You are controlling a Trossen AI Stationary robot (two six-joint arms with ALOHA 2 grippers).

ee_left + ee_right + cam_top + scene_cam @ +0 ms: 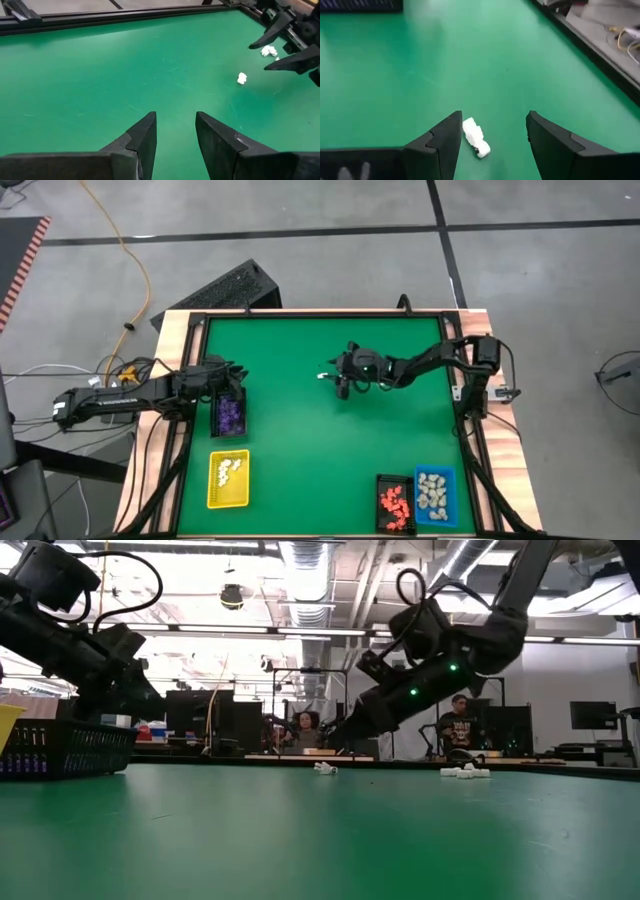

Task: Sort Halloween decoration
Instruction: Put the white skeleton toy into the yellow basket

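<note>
Most of the sorting looks done already: purple figurines (pixel 230 414) are piled in the black tray (pixel 229 430) by the left edge of the worktop (pixel 300 440), white ones sit in the yellow tray (pixel 228 479) near the front left corner, and orange-red ones (pixel 393 503) and cream ones (pixel 433 490) are kept in the black and blue trays (pixel 436 498) at the front right. What's left is a few white figurines out in the open, toward the back and right of the middle. One white figurine (pixel 476 136) can be seen lying on the green mat right between the fingers of the right hand (pixel 492 137), which are spread wide apart with nothing clamped, so a pickup seems to be the step in hand. To do it well, the hand should probably be lowered straight down with the piece kept centered, since it lies closer to one finger than the other and could get nudged aside when the fingers close. A slow close is advised, because something this tiny can easily be flicked away. The left hand (pixel 175 142) is parked above the purple tray at the left edge, fingers partly apart and empty.
</note>
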